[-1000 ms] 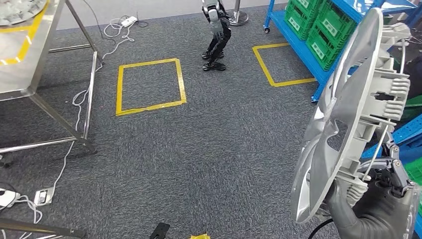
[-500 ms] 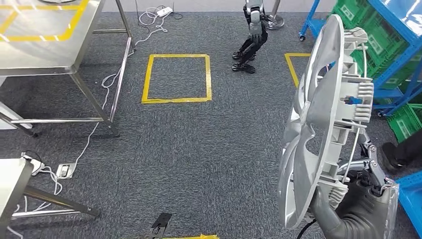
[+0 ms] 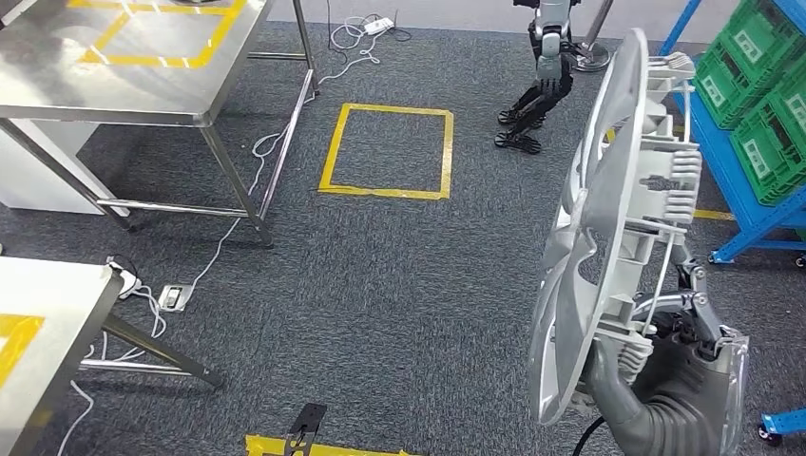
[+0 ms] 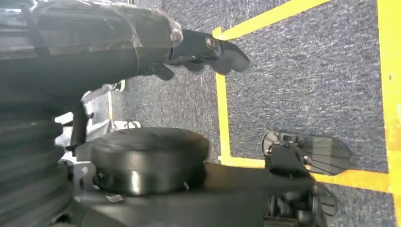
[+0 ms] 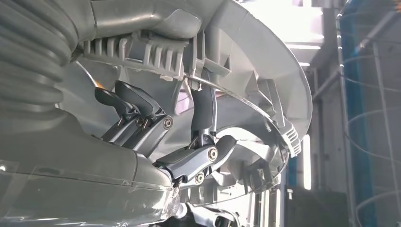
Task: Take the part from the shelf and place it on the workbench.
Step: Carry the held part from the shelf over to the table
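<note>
Camera heading has swung since the earlier head frames: the whole floor scene has shifted rightward in the picture, the steel tabletop (image 3: 143, 66) now spreads across the 10 to 11 o'clock sector, and the blue shelf (image 3: 751, 123) sits further back at 2 o'clock. This is a turn of the robot, not a move of the furniture.

Relative to the right robot hand, the tabletop lies well apart toward 10 o'clock, across open carpet and beyond the yellow floor square (image 3: 388, 152). The coming move probably calls for more turning and walking before any placement.

The part (image 3: 608, 237), a large silver wheel cover, stands on edge at 4 o'clock in the head view, its long axis nearly vertical, face turned toward the left.

The right robot hand (image 3: 680, 366) is clamped on the lower rim of the part. The right wrist view adds what the head view hides: dark fingers (image 5: 203, 106) hooked over a wire ring and ribs on the part's back side.

The left robot hand (image 4: 198, 47) appears in the left wrist view above the carpet, holding nothing; whether its fingers are apart or curled cannot be told.
</note>
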Controlling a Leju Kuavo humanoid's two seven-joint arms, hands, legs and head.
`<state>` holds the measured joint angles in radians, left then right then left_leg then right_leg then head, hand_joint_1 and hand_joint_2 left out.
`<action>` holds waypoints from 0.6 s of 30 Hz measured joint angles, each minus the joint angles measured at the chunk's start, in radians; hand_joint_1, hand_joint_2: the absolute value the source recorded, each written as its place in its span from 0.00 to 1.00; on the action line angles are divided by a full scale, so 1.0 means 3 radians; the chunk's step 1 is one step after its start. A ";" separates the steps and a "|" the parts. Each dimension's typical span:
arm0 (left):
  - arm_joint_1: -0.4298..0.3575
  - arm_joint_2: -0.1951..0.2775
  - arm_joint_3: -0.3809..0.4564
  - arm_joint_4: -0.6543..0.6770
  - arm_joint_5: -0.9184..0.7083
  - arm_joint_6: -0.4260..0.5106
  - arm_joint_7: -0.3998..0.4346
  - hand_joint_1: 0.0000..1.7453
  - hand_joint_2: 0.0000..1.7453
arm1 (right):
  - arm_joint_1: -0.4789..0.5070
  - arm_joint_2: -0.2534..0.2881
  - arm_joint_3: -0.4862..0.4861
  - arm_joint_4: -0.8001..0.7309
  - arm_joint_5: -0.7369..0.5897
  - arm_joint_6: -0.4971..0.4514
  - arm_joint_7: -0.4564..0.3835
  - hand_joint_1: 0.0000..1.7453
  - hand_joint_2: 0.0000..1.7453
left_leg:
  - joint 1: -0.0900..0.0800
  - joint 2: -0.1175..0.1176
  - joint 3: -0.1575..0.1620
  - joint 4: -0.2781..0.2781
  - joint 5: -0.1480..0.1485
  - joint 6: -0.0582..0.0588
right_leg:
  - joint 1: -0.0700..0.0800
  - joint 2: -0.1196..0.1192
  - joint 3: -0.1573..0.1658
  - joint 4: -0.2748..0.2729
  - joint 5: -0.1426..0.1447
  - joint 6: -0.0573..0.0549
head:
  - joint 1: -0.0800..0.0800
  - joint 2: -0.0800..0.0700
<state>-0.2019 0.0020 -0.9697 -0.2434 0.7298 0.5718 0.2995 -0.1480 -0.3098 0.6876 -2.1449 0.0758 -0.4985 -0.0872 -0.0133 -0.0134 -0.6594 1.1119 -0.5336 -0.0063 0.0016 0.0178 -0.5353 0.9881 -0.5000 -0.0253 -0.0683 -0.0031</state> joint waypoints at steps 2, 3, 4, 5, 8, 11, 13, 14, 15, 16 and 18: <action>-0.0001 0.0002 0.0000 0.0000 0.0000 0.0004 0.0000 0.00 1.00 | 0.0000 0.0009 0.0002 0.0006 0.0000 0.0000 0.0001 1.00 1.00 | 0.0032 0.0055 -0.0202 0.0398 -0.0186 -0.0048 | -0.0002 -0.0077 0.0002 -0.0004 -0.0002 -0.0005 | -0.0001 0.0000; 0.0002 0.0002 0.0000 0.0000 -0.0002 0.0012 0.0000 0.00 1.00 | 0.0000 0.0013 0.0003 0.0011 0.0000 -0.0001 0.0002 1.00 1.00 | 0.0053 0.0053 -0.0277 0.0541 -0.0222 -0.0069 | -0.0004 -0.0117 0.0002 -0.0003 -0.0006 0.0000 | -0.0001 0.0000; 0.0005 0.0003 0.0000 0.0000 -0.0006 0.0026 0.0000 0.00 1.00 | -0.0001 0.0015 0.0003 0.0016 -0.0002 -0.0002 0.0005 1.00 1.00 | 0.0073 0.0055 -0.0300 0.0579 -0.0199 -0.0090 | -0.0008 -0.0156 0.0004 -0.0001 -0.0012 0.0008 | -0.0001 0.0000; 0.0008 0.0004 0.0000 0.0000 -0.0014 0.0042 0.0000 0.00 1.00 | -0.0004 0.0016 0.0003 0.0019 -0.0005 -0.0004 0.0014 1.00 1.00 | 0.0089 0.0068 -0.0254 0.0488 -0.0117 -0.0108 | -0.0014 -0.0192 0.0007 0.0004 -0.0021 0.0020 | -0.0001 0.0000; 0.0008 0.0006 0.0000 -0.0002 -0.0015 0.0052 0.0000 0.00 1.00 | -0.0051 0.0017 0.0007 0.0031 -0.0050 -0.0001 0.0061 1.00 1.00 | 0.0088 0.0294 0.0060 -0.0098 0.0144 -0.0129 | -0.0021 -0.0270 0.0017 0.0045 -0.0068 0.0082 | -0.0002 0.0000; 0.0011 0.0007 0.0001 -0.0003 0.0080 -0.0100 0.0000 0.00 1.00 | -0.0141 0.0018 0.0026 0.0061 -0.0111 0.0044 0.0052 1.00 1.00 | 0.0056 0.0355 0.0116 -0.0235 0.0152 -0.0029 | -0.0009 -0.0328 0.0024 0.0070 -0.0097 0.0126 | 0.0000 0.0000; 0.0018 0.0010 0.0003 -0.0002 0.0144 -0.0245 0.0001 0.00 1.00 | -0.0166 0.0019 0.0042 0.0071 -0.0101 0.0023 0.0011 1.00 1.00 | 0.0054 0.0277 0.0120 -0.0238 0.0152 0.0022 | -0.0026 -0.0327 0.0031 0.0090 -0.0143 0.0151 | 0.0001 0.0000; 0.0021 0.0012 0.0004 -0.0002 0.0164 -0.0289 0.0002 0.00 1.00 | -0.0163 0.0018 0.0045 0.0067 -0.0087 -0.0019 -0.0010 1.00 1.00 | 0.0057 0.0235 0.0125 -0.0241 0.0155 0.0042 | -0.0034 -0.0281 0.0009 0.0169 -0.0209 0.0162 | 0.0002 0.0000; 0.0023 0.0015 0.0007 -0.0002 0.0176 -0.0309 0.0003 0.00 1.00 | -0.0153 0.0015 0.0039 0.0055 -0.0076 -0.0077 -0.0022 1.00 1.00 | 0.0057 0.0190 0.0131 -0.0244 0.0157 0.0061 | -0.0039 -0.0214 -0.0050 0.0321 -0.0308 0.0170 | 0.0004 0.0000; 0.0027 0.0018 0.0012 -0.0001 0.0183 -0.0315 0.0003 0.00 1.00 | -0.0135 0.0006 0.0023 0.0035 -0.0069 -0.0142 -0.0028 1.00 1.00 | 0.0052 0.0145 0.0133 -0.0244 0.0157 0.0075 | -0.0039 -0.0145 -0.0146 0.0544 -0.0423 0.0168 | 0.0005 0.0000; 0.0048 0.0028 0.0026 -0.0001 0.0188 -0.0309 0.0003 0.00 1.00 | -0.0093 -0.0025 -0.0036 -0.0017 -0.0069 -0.0252 -0.0029 1.00 1.00 | 0.0032 0.0049 0.0139 -0.0244 0.0156 0.0096 | -0.0033 -0.0085 -0.0364 0.0981 -0.0584 0.0149 | 0.0006 0.0000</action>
<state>-0.1874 0.0104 -0.9619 -0.2437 0.7860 0.4791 0.3002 -0.1760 -0.3174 0.6768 -2.1501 0.0552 -0.5740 -0.0959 -0.0037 0.0012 -0.6179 1.0389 -0.4867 0.0223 -0.0081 -0.0078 -0.6444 1.2824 -0.6752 0.0194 -0.0664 -0.0031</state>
